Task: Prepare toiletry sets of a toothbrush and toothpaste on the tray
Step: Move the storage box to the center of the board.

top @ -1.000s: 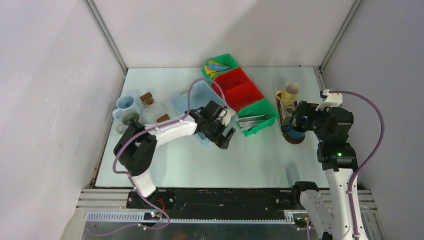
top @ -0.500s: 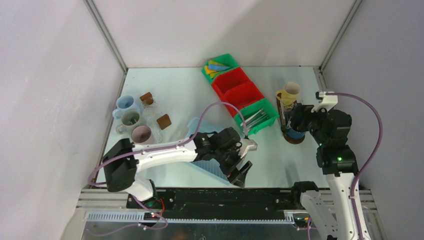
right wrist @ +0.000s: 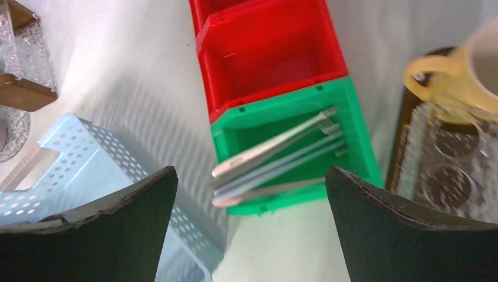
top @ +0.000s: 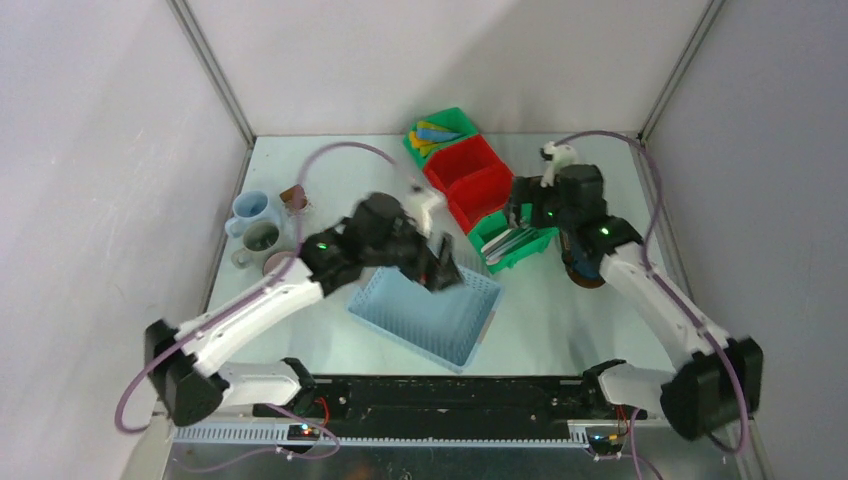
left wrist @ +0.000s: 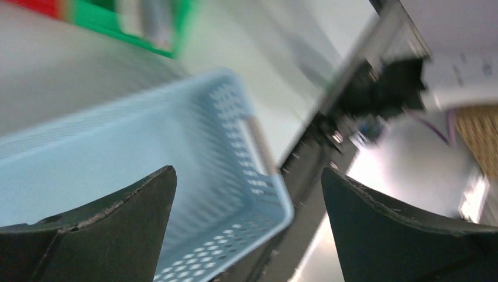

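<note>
Several thin pale toothbrushes (right wrist: pixel 276 155) lie in a green bin (top: pixel 515 242). My right gripper (right wrist: pixel 249 229) hangs open above that bin's near edge, holding nothing. Small tubes of toothpaste (top: pixel 435 131) fill another green bin at the back. The dark brown tray (right wrist: pixel 405 117) lies to the right, carrying a cream mug (right wrist: pixel 470 76); in the top view my right arm hides most of the tray (top: pixel 590 281). My left gripper (left wrist: pixel 246 235) is open and empty over the light blue basket (left wrist: pixel 117 153). Pale blue (top: pixel 250 207) and grey (top: pixel 262 238) mugs stand at the left.
The perforated basket (top: pixel 425 315) lies near the front edge at the centre. Two red bins (top: pixel 475 175) sit between the green ones. A clear bumpy sheet (right wrist: pixel 452 158) lies on the tray. Brown squares (top: pixel 294 196) rest near the left mugs.
The basket has gone from the table's middle to the front centre. My left gripper swung up from the front edge to above it. My right gripper moved left from the tray to the toothbrush bin.
</note>
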You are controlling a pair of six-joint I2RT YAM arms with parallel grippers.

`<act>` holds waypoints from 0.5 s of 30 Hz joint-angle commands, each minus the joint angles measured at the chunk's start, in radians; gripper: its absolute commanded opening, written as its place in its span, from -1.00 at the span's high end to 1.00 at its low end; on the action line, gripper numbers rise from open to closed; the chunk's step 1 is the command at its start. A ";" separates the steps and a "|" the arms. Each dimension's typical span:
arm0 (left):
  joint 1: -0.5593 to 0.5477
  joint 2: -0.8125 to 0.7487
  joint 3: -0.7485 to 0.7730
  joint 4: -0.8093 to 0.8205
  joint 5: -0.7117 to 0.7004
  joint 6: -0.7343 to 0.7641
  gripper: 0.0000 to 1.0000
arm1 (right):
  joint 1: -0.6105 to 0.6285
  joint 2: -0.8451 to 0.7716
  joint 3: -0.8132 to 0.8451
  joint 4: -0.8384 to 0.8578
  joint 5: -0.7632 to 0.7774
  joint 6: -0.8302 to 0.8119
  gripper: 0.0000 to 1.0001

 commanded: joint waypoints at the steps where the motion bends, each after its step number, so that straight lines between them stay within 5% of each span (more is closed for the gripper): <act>1: 0.233 -0.153 -0.006 -0.010 -0.137 0.038 -0.99 | 0.088 0.206 0.135 0.159 0.152 0.010 -0.99; 8: 0.543 -0.286 -0.087 0.014 -0.293 0.150 -0.99 | 0.171 0.622 0.461 0.180 0.151 -0.102 -0.99; 15: 0.605 -0.324 -0.193 0.101 -0.509 0.180 -0.99 | 0.212 0.969 0.893 0.084 0.110 -0.262 -0.99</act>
